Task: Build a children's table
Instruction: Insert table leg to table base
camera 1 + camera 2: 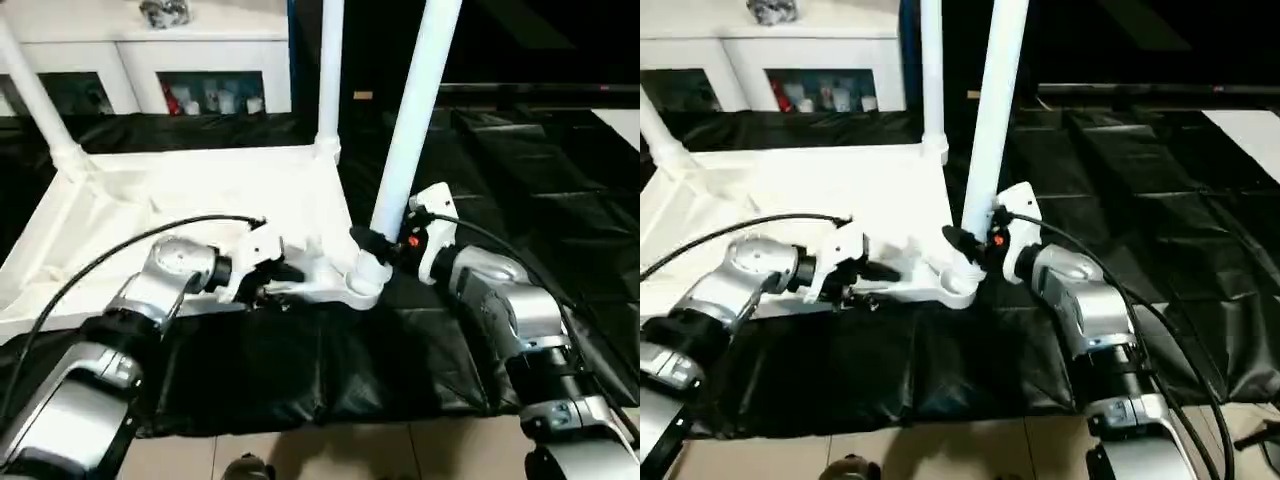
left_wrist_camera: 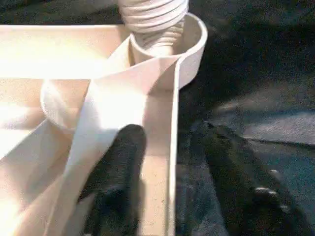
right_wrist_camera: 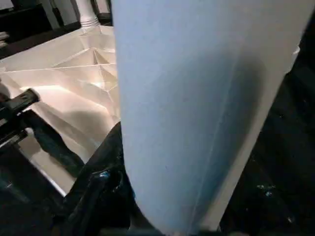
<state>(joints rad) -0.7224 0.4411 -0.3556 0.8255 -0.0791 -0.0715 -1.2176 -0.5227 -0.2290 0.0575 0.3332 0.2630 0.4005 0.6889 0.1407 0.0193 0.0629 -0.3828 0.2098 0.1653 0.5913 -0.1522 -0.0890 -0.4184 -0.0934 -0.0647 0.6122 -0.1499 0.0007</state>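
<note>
Right now the children's table point(image 1: 190, 195) lies upside down on a black mat point(image 1: 300, 370), with its ribbed underside facing up. It sits on the left side of the mat, in front of me. Three legs stand up from it. One leg point(image 1: 410, 130) rises from the near right corner socket point(image 1: 360, 285). Another leg point(image 1: 330, 70) rises from the far right corner. A third leg point(image 1: 40, 100) leans at the far left corner.

My left claw point(image 1: 268, 282) is at the near edge of the table, just left of the near right corner. In my left wrist view, one black finger point(image 2: 118, 182) is inside the table, and the other finger point(image 2: 231, 177) is outside it, over the mat. The thin white edge wall point(image 2: 173, 147) stands between them. I cannot tell if the fingers press on it.

My right claw point(image 1: 378, 246) is at the bottom part of the near right leg, just above the socket. Its black fingers wrap around the leg and grasp it. In my right wrist view the leg is very close and big.

A black cable point(image 1: 90, 270) loops over my left arm. Far behind the table stands a white cabinet point(image 1: 200, 50) with glass doors. Pale floor point(image 1: 330, 450) shows at the near edge of the mat.
</note>
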